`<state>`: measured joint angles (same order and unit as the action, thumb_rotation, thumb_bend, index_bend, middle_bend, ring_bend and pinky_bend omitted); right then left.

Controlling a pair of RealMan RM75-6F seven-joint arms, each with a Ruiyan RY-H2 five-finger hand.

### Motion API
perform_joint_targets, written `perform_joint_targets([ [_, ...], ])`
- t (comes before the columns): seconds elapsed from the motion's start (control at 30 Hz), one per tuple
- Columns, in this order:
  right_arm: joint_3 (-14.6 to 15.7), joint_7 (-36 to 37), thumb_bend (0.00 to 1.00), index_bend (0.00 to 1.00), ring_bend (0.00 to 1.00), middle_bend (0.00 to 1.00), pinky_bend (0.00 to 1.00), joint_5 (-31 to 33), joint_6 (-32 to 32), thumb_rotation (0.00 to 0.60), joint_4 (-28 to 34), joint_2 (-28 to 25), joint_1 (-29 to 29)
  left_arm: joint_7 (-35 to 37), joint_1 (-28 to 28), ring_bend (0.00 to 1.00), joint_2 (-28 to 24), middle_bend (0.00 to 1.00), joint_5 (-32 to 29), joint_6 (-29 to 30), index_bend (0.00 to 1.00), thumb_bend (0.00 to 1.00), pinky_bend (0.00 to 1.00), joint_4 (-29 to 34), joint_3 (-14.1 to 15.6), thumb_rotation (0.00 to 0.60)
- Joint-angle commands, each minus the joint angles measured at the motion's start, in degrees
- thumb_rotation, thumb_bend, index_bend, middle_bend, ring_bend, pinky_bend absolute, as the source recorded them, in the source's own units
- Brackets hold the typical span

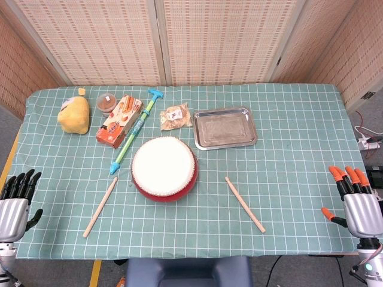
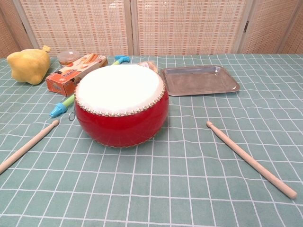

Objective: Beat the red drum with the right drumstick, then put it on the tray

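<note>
On the green checked tablecloth (image 1: 287, 149) our right hand (image 1: 359, 206), fingers apart and holding nothing, should grip the right drumstick (image 1: 244, 204) near its thick end, we think.

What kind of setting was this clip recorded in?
Probably an indoor lab or staged test area: a table under a green checked cloth, woven folding screens closing off the back, and assorted props laid out, such as a red drum and a metal tray.

Red drum (image 1: 164, 168) white-topped; tablecloth (image 1: 287, 179) green, white grid; silver tray (image 1: 224, 127).
</note>
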<state>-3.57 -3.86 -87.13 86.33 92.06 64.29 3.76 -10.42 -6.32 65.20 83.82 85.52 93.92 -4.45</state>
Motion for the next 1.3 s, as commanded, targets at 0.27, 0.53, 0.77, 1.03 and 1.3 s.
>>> perform_joint_targets([
  [0.27,0.6,2.6,0.14,0.08,0.01,0.1,0.07,-0.9,-1.3,0.6,0.1,0.1,0.6,-1.0,-0.4,0.0,0.2,0.0,0.1,-0.5,0.0,0.24,0.01,0.3,0.2,0.6],
  [0.53,2.5,5.6,0.14,0.09,0.03,0.1,0.1,-6.1,-4.9,0.6,-0.9,1.4,3.8,-0.6,0.2,0.0,-0.1,0.0,0.4,0.2,0.0,0.24,0.01,0.6,0.8,0.6],
  [0.77,3.2,4.2,0.14,0.09,0.03,0.1,0.11,-9.5,-11.2,0.6,-2.2,6.6,8.9,-0.3,0.6,0.0,-0.3,0.0,0.7,0.7,0.0,0.24,0.01,0.6,1.0,0.6],
  [1.03,4.3,3.4,0.12,0.08,0.0,0.07,0.09,-9.6,-17.2,0.6,-6.9,14.3,12.8,1.4,1.3,0.0,-0.1,0.0,0.4,0.8,0.0,0.24,0.01,-0.6,1.5,0.6],
  [1.3,5.5,4.0,0.11,0.08,0.0,0.05,0.07,-8.7,-19.6,0.6,-12.2,18.8,14.2,3.1,1.5,0.0,0.4,0.0,0.2,0.3,0.0,0.24,0.01,-2.2,1.8,0.6],
])
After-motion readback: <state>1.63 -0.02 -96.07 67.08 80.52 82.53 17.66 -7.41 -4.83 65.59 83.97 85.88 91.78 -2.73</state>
